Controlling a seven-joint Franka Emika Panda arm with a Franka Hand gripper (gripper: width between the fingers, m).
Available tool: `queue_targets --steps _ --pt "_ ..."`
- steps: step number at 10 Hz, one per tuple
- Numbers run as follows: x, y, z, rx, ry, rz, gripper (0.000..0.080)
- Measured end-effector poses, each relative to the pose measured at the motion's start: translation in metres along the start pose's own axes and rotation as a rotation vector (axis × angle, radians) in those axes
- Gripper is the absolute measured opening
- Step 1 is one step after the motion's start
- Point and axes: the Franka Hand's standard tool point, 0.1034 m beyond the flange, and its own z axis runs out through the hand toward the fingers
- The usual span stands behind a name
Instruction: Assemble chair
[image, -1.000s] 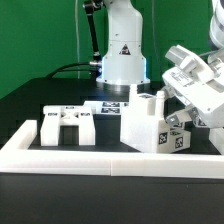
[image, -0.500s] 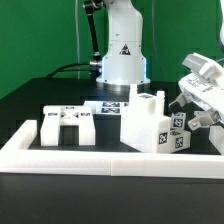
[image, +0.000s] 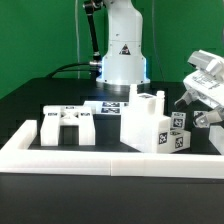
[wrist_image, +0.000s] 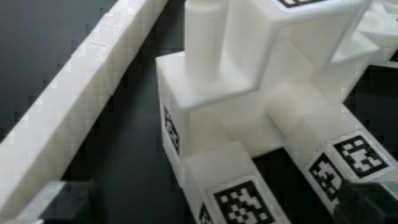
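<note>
Currently, the blocky matte-white plastic chair assembly (image: 148, 125) bearing black-and-white tags is seen standing just inside the long low white border wall (image: 100, 160). The two-finger gripper (image: 196, 110), spread wide and empty, is seen near its three o'clock in the exterior view.

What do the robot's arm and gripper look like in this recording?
The arm is glossy white with rounded, bulky segments; its base carries a black triangular mark and a bluish glow low down. A dark cable runs to the base. The gripper has a white-grey boxy body and dark fingers.
</note>
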Motion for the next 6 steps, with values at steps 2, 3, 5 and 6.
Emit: queue_targets --steps 2,3,5,6 --pt "-0.001 0.012 -0.002 -0.039 0.140 -0.003 0.0649" --pt "-0.006 0.014 -0.003 -0.045 0.220 0.010 0.0649" --pt "-0.011 0.021 -0.002 -0.061 0.328 0.019 0.0649" --pt "-0.016 0.024 -0.001 -0.064 0.372 0.033 0.0649"
